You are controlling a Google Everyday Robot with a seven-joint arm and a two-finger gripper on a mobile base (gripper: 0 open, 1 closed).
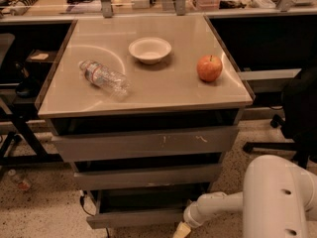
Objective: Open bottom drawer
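Bowl [150, 49] set at back centre of table top [163, 86], bottle [104, 77] laid at its left, apple [209, 68] at its right, bottom drawer [138, 218] lowest beneath it, gripper [182, 230] held beneath its front right.

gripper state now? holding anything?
Gripper: low at the right end of the bottom drawer front, partly cut off by the frame edge; state cannot be told.

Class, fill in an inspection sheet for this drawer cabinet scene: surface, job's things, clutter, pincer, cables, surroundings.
Surface: tan cabinet top, flat.
Job's things: bottom drawer, narrowest of three, tray partly showing.
Clutter: white bowl, lying plastic bottle, red apple.
Pincer: pincer low at the bottom drawer's right end.
Cables: dark cord by the drawer's left side, seemingly.
Surroundings: office chair right; speckled floor.
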